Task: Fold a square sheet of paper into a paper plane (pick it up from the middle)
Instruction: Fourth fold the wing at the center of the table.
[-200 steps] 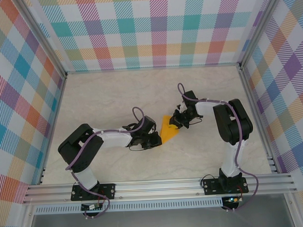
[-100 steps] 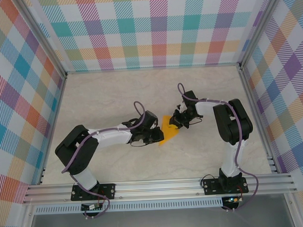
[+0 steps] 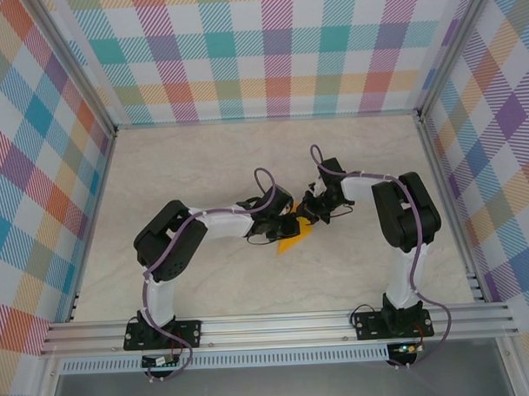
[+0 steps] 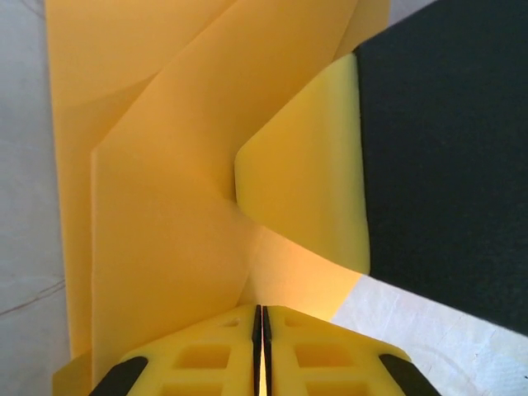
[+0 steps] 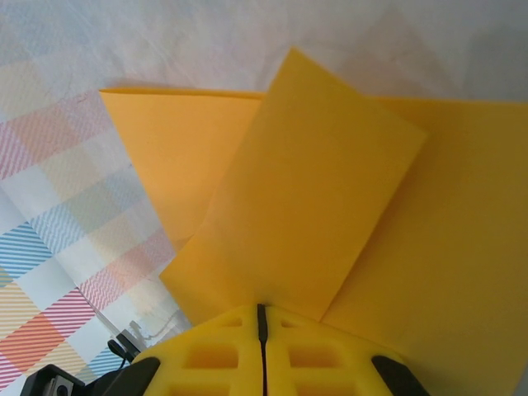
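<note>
2 grippers meet nose to nose near the middle of the table point(image 3: 202, 165), over the orange-yellow sheet of paper point(image 3: 292, 242). The sheet lies partly folded on the pale top, with a pointed corner showing toward the near edge. In the top view the left gripper point(image 3: 291, 226) reaches in from the left and the right gripper point(image 3: 309, 212) from the right, the 2 almost touching. The left wrist view shows its yellow fingers point(image 4: 206, 359) pressed together on a fold of the paper, with creased layers running out from their tips. In the right wrist view the fingers point(image 5: 206, 359) are closed to a thin slit, pinching a raised flap of the sheet while the rest lies flat beyond.
</note>
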Tool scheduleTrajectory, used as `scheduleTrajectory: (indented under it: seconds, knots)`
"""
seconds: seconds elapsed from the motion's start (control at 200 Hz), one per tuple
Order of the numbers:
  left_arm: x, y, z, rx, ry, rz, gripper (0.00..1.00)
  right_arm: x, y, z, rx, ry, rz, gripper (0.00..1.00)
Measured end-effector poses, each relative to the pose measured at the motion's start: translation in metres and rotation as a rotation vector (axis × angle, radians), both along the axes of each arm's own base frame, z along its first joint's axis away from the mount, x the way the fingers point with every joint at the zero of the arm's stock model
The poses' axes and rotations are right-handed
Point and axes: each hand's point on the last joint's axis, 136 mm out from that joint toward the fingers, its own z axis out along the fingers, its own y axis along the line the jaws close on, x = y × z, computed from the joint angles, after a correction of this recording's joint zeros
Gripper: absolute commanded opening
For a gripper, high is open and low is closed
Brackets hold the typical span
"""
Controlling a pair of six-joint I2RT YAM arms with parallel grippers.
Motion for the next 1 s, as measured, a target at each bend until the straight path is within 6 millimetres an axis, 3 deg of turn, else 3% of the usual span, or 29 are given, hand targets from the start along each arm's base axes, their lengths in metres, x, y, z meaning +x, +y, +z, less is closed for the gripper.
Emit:
scheduleTrajectory:
  seconds: [0.305, 0.705, 1.005]
  knots:
    - [-0.004, 0.005, -0.002, -0.053, -0.015, 0.000, 0.11, 0.000, 0.000, 0.000, -0.001, 0.004, 0.000, 0.06]
    - [-0.029, 0.031, -0.003, -0.161, 0.013, 0.012, 0.11, 0.000, 0.000, -0.001, -0.004, 0.021, 0.000, 0.06]
    - [-0.045, 0.042, -0.003, -0.120, 0.013, -0.058, 0.11, 0.000, 0.000, 0.000, -0.007, 0.029, 0.000, 0.06]
